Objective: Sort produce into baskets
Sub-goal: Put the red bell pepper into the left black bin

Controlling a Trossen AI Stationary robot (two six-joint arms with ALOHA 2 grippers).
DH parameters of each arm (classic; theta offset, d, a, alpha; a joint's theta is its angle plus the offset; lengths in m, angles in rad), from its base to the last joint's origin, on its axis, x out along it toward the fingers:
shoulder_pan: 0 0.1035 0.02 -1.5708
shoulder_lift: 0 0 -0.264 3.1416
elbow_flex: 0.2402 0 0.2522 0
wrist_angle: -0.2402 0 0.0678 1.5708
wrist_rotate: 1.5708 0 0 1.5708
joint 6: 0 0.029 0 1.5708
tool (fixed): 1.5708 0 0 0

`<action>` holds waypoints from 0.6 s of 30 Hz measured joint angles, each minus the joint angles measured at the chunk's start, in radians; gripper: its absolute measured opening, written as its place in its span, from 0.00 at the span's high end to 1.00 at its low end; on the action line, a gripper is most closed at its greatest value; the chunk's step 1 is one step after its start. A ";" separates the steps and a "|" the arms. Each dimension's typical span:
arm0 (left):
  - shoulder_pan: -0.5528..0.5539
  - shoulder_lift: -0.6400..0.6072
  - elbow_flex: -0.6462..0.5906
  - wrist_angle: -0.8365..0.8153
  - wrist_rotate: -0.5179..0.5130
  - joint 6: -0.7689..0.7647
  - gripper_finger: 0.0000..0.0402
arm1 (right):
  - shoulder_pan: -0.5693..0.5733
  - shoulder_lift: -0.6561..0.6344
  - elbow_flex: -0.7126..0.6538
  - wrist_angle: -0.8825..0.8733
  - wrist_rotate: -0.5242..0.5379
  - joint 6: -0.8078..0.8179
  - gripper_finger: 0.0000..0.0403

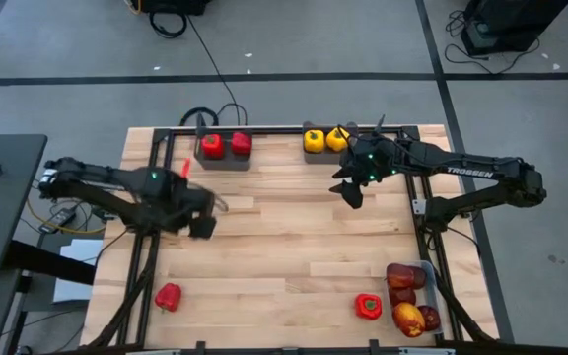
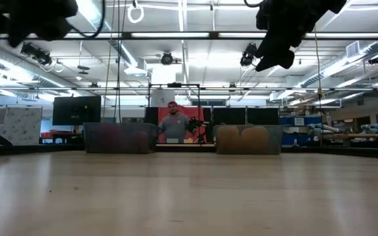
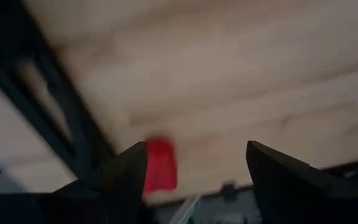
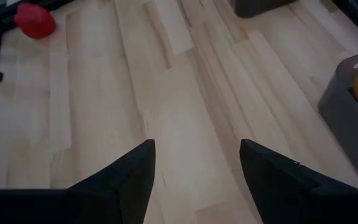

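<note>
Two red peppers sit in the far left grey bin (image 1: 223, 148), and two yellow peppers (image 1: 325, 140) sit in the far right grey bin (image 1: 309, 155). One red pepper (image 1: 169, 296) lies on the table near left, and it also shows between the fingers in the left wrist view (image 3: 160, 165). Another red pepper (image 1: 368, 307) lies near right, beside the clear tray (image 1: 429, 268), which holds several apples (image 1: 409, 296). My left gripper (image 1: 202, 225) hangs open and empty above the table's left middle. My right gripper (image 1: 351, 194) hangs open and empty just nearer than the yellow-pepper bin.
A black frame runs around the table's far and side edges (image 1: 156, 138). Bare wood lies between the two arms (image 1: 284, 237). In the low view both bins (image 2: 120, 137) (image 2: 248, 139) stand at the far edge, and a person (image 2: 174, 124) stands in the room behind them.
</note>
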 joint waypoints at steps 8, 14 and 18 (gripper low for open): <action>-0.190 0.068 -0.128 0.132 0.190 -0.125 0.31 | 0.017 0.000 0.000 -0.001 -0.039 0.054 0.39; -0.273 0.079 -0.271 0.414 0.312 -0.226 0.23 | 0.057 0.000 0.000 -0.017 -0.032 0.085 0.39; -0.313 0.079 -0.334 0.473 0.391 -0.272 0.11 | 0.091 0.000 -0.002 -0.031 -0.006 0.086 0.39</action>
